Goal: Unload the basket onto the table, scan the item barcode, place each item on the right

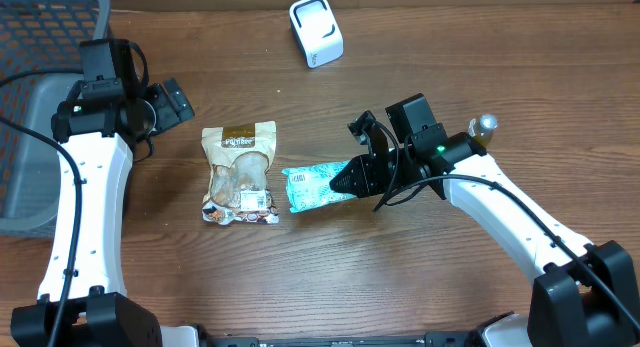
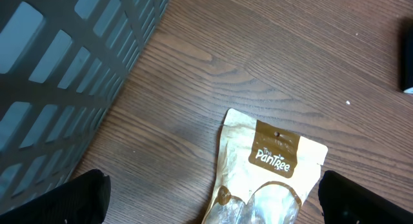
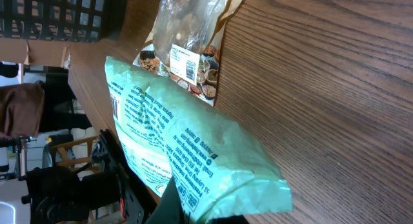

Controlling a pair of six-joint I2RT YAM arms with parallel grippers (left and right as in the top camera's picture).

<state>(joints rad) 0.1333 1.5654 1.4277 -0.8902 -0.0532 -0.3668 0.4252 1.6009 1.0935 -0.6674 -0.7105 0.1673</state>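
The right gripper [image 1: 347,177] is clamped on one short end of a pale green plastic packet [image 1: 312,184] covered in fine print, its black fingers pinching the crimped edge. The packet stretches away from the jaws toward the robot's left, roughly level over the wooden table [image 1: 420,277], near the middle of the tabletop. Whether its far end rests on the wood cannot be told.

Just beside that far end lies a tan paper pouch [image 1: 240,174] with a clear window and a brown label band. It lies flat on the table, and a white barcode sticker [image 3: 184,62] near its bottom edge faces up. The right wrist view shows the packet's far corner overlapping the pouch's lower corner, though contact is unclear.

A white box-shaped scanner [image 1: 316,30] stands at the far edge of the table, well apart from the packet.

The left gripper [image 1: 168,102] hangs with its fingers spread wide and nothing between them, above the table just beyond the pouch's top edge. A grey plastic basket [image 1: 25,147] with a lattice wall sits at the table's left side, close beside that arm.
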